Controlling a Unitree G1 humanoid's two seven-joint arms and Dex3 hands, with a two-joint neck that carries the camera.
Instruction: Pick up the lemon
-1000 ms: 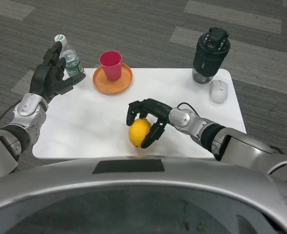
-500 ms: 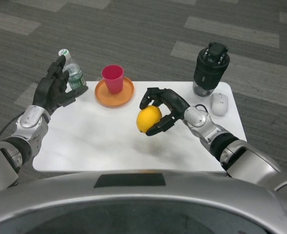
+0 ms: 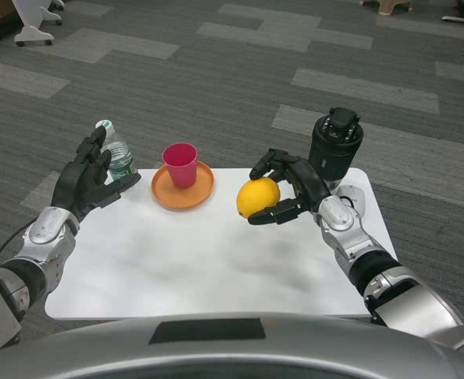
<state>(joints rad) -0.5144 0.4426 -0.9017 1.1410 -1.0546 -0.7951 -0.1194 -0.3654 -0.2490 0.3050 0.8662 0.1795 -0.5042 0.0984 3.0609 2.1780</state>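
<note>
Grey carpet with paler stripes all round, white table (image 3: 177,260) in the middle, corners rounded. Held above the table at about 2 o'clock from its centre: lemon (image 3: 258,197), grasped by the right hand (image 3: 289,188), fingers curled over the top and under the right side, so the lemon's right end hidden. Behind that hand at 1 o'clock, a black cylinder (image 3: 335,144) with a cluttered top, base covered by the hand; make unclear. Just right of the wrist, a sliver of something white (image 3: 352,197), mostly hidden, cannot tell what. At 11 o'clock an orange plate (image 3: 165,193) near the far edge, pink cup (image 3: 180,164) upright on it. At 10 o'clock a bottle (image 3: 117,156) at the far left corner, lower part screened by the left hand (image 3: 86,181), raised with fingers spread, holding nothing; whether touching the bottle, cannot tell. Near half of the table bare from 4 through 8 o'clock; front edge in view below. Chair legs (image 3: 35,20) at far top left, cropped.
</note>
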